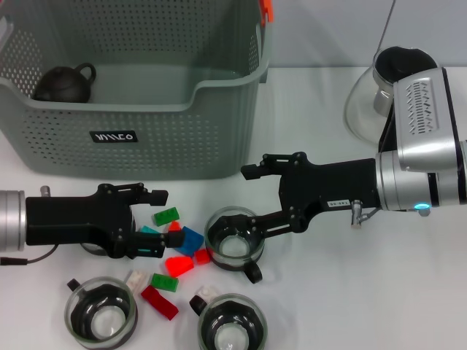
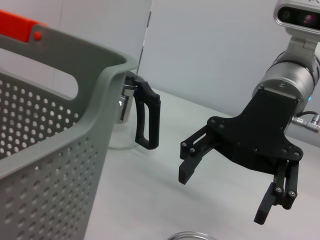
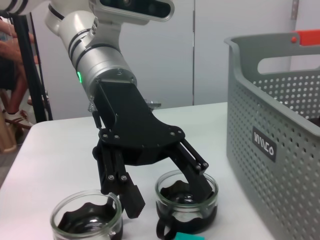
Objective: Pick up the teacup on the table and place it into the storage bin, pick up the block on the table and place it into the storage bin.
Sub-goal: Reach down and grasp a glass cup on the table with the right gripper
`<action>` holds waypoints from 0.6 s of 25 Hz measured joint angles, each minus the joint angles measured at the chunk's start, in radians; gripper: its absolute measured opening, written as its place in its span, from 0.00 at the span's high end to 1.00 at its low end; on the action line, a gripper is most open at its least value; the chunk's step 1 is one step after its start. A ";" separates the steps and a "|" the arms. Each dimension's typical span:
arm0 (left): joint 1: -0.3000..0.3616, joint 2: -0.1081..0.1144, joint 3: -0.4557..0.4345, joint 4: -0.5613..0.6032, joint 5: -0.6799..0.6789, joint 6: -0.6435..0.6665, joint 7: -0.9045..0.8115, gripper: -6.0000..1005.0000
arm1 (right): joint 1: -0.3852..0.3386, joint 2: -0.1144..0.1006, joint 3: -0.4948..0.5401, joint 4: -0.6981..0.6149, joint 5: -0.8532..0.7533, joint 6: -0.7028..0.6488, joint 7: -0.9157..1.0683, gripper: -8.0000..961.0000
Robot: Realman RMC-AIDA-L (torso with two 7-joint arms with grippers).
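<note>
Four glass teacups stand on the white table, and the one that matters to us is the teacup point(image 1: 235, 246) nearest the storage bin point(image 1: 146, 138), upright with its black handle pointing away from the bin. The right gripper point(image 1: 246, 203) reaches in from the right with its fingers spread wide. One finger lies over the cup's rim and the other hangs on the bin side, well clear of the glass. We judge the step in hand to be the grasp on this cup, not yet closed.

To do it well, we would settle the lower finger inside the rim and bring the other against the outer wall, pinching the glass wall and not the handle. We would close gently, since glass is smooth and may slip or tip. The lift should go straight up, high enough to clear the bin's dipped front rim, and the cup should come down away from the dark teapot point(image 1: 64, 82) already inside.

The left gripper point(image 1: 157, 224) hovers over the pile of blocks point(image 1: 179, 248) beside the cup, likewise spread, with a teal block point(image 1: 148, 230) on the table below its fingers. The two grippers work near each other, so we would move them one at a time.
</note>
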 joint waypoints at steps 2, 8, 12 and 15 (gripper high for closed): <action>0.000 0.000 0.000 0.000 0.000 -0.006 0.000 0.14 | 0.000 0.000 0.000 0.000 0.000 0.007 0.000 0.05; -0.002 0.000 0.000 -0.001 0.000 -0.010 -0.002 0.14 | 0.001 0.000 -0.005 0.000 0.000 0.011 0.000 0.05; -0.006 0.000 0.000 -0.001 0.000 -0.010 -0.005 0.14 | 0.001 0.000 -0.006 0.000 0.000 0.011 0.000 0.05; -0.008 0.000 0.000 -0.003 0.000 -0.010 -0.006 0.14 | 0.001 0.000 -0.008 -0.001 0.000 0.011 0.000 0.05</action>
